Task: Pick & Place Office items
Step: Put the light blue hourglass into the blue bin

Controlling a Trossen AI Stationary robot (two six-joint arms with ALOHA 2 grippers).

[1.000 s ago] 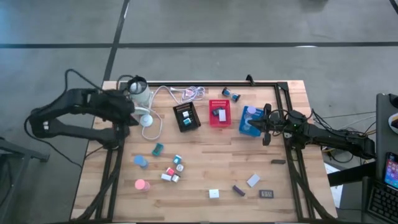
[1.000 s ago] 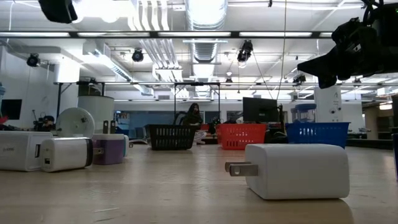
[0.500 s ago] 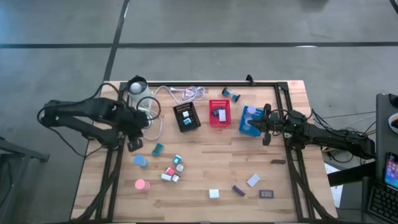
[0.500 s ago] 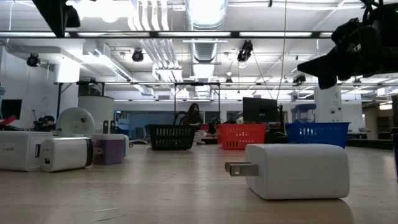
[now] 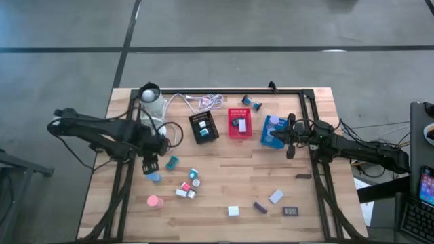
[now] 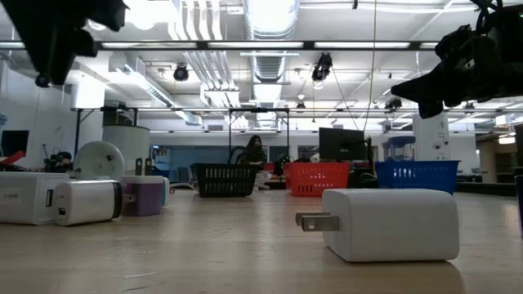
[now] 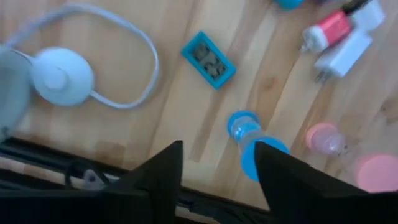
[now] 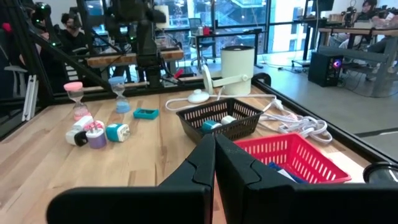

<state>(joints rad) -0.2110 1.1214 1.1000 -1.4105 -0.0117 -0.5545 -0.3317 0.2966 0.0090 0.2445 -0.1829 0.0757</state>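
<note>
Small office items lie scattered on the wooden table: a blue hourglass-like roll, a teal block, a pink roll, a cluster of small plugs, and white, purple and dark pieces toward the near right. My left gripper hovers open well above the blue roll, which shows upright beyond its fingers and nearer one of them; the fingers touch nothing. My right gripper stays shut and empty beside the blue tray.
Black, red and blue mesh trays stand in a row at the far middle. A white lamp with its round base and coiled cable sits at the far left. A white plug lies close to the low camera.
My left gripper has swung from the lamp at the far left toward the table's near edge and somewhat right, coming down over the blue roll. No item has moved.
</note>
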